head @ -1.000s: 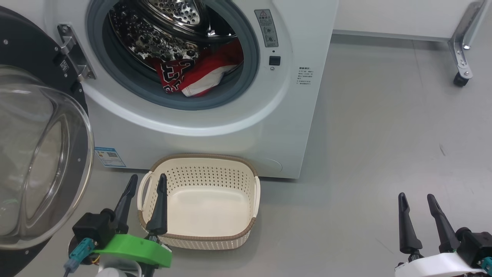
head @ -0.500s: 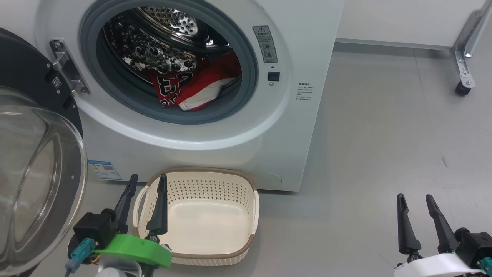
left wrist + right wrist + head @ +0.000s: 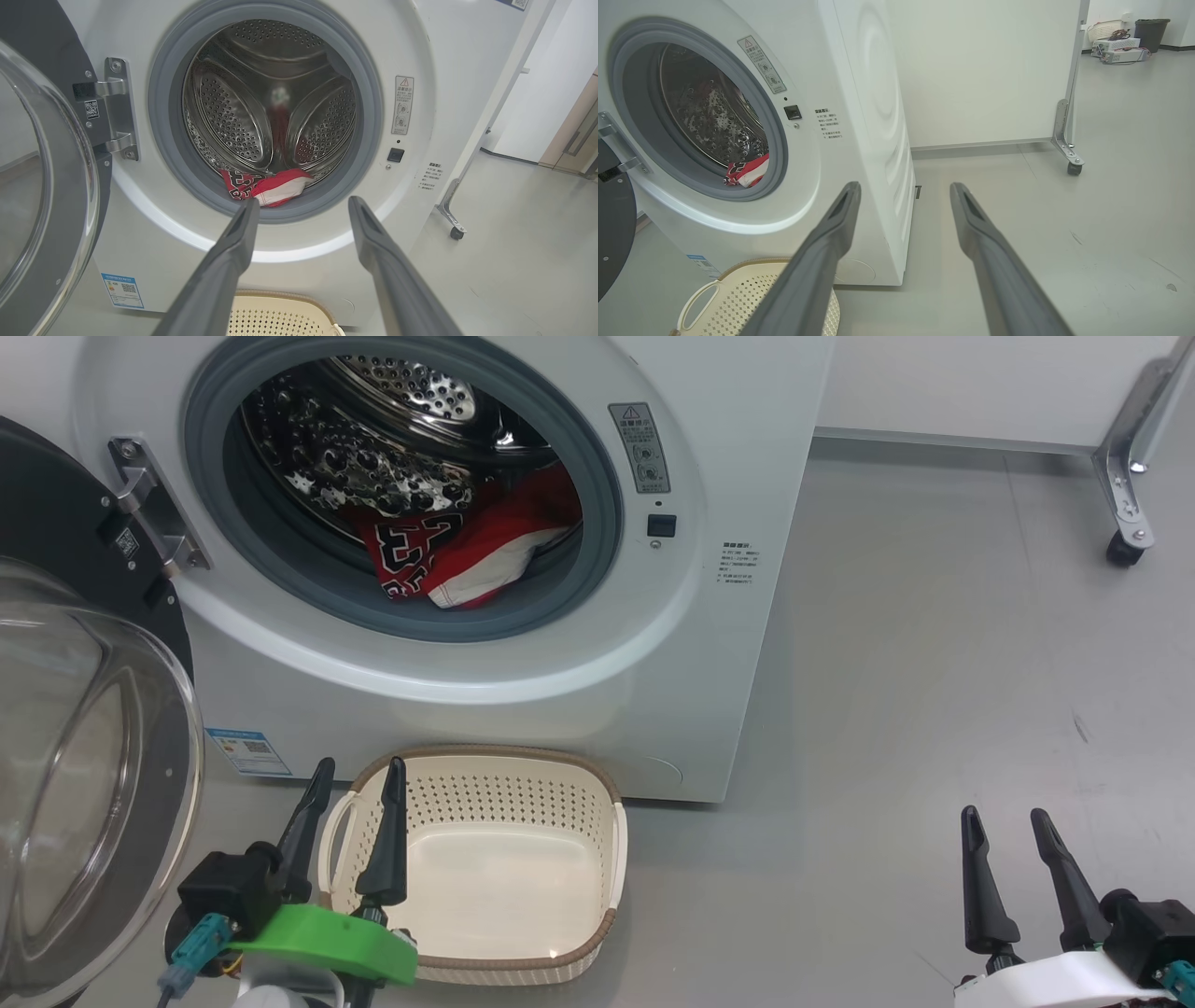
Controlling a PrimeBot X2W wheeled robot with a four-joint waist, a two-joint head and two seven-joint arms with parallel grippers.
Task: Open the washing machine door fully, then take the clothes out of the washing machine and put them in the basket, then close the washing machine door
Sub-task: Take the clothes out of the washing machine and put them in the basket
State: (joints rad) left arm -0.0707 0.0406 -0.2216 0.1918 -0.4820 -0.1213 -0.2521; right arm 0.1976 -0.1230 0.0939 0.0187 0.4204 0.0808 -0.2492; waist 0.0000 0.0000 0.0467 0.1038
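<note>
The white washing machine (image 3: 653,691) stands with its door (image 3: 84,784) swung wide open to the left, glass bowl facing me. Red and white clothes (image 3: 457,555) lie at the front of the steel drum, just behind the grey rubber ring; the left wrist view shows the clothes (image 3: 268,186) too. On the floor before the machine sits the cream basket (image 3: 485,868), with nothing in it. My left gripper (image 3: 359,770) hangs open over the basket's left handle. My right gripper (image 3: 1004,817) stands open over bare floor, far right of the machine.
A white panel on a metal bracket with a caster wheel (image 3: 1120,549) stands at the back right. In the right wrist view, the grey floor (image 3: 1064,224) stretches to the right of the machine, with boxes and a dark bin (image 3: 1150,30) far off.
The whole head view has shifted: the machine and basket sit lower and a little left in the picture, so the camera moved. Both grippers keep their places and stay open.
</note>
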